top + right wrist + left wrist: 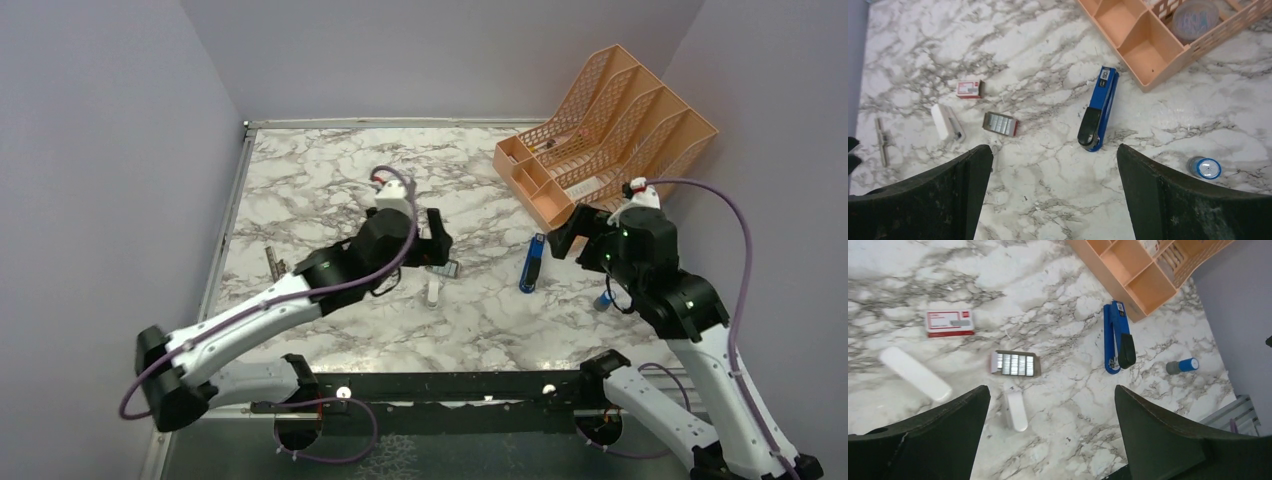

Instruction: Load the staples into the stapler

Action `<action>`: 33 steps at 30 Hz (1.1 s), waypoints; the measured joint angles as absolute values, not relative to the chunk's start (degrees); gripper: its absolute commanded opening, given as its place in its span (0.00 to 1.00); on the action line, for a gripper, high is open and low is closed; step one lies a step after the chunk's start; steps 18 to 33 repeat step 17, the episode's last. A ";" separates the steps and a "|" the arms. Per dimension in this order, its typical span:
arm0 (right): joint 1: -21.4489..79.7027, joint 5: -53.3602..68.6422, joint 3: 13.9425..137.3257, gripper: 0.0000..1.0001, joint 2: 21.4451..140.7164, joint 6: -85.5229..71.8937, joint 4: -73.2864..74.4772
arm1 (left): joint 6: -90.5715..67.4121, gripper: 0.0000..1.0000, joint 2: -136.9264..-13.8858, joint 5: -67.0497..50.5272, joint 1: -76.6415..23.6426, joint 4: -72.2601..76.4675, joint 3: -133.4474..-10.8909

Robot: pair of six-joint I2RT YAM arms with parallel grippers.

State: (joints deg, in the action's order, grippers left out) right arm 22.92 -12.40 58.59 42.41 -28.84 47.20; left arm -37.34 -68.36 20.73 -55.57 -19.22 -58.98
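Two grippers, both spread wide and holding nothing. Left gripper (1050, 391) hangs over the marble table (1058, 285). Nearest it lies a white stub (1015, 411), then the staples (1014, 364) at its 11 o'clock. The stapler (915, 373) lies flat at 3 o'clock of the staples, apart from them. Right gripper (1054, 150): blue tool (1099, 107) at 12 o'clock, orange organizer (1154, 57) farther at 1 o'clock.

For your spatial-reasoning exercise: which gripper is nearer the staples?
Left. The left gripper hovers right by the staples; the right gripper is farther, beyond the blue stapler.
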 measured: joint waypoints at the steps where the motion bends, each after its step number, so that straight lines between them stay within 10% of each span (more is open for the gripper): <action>1: 22.92 -12.36 59.75 1.00 41.21 -28.77 47.90 | -36.86 0.96 -63.88 22.13 -55.57 -22.39 -58.89; 13: 22.92 -15.09 71.09 1.00 33.93 -27.31 53.32 | -32.80 0.99 -28.10 35.51 -55.57 -45.41 -68.71; 33: 22.92 -16.62 72.93 1.00 33.28 -25.82 53.78 | -32.73 0.99 -26.63 37.74 -55.55 -49.76 -70.78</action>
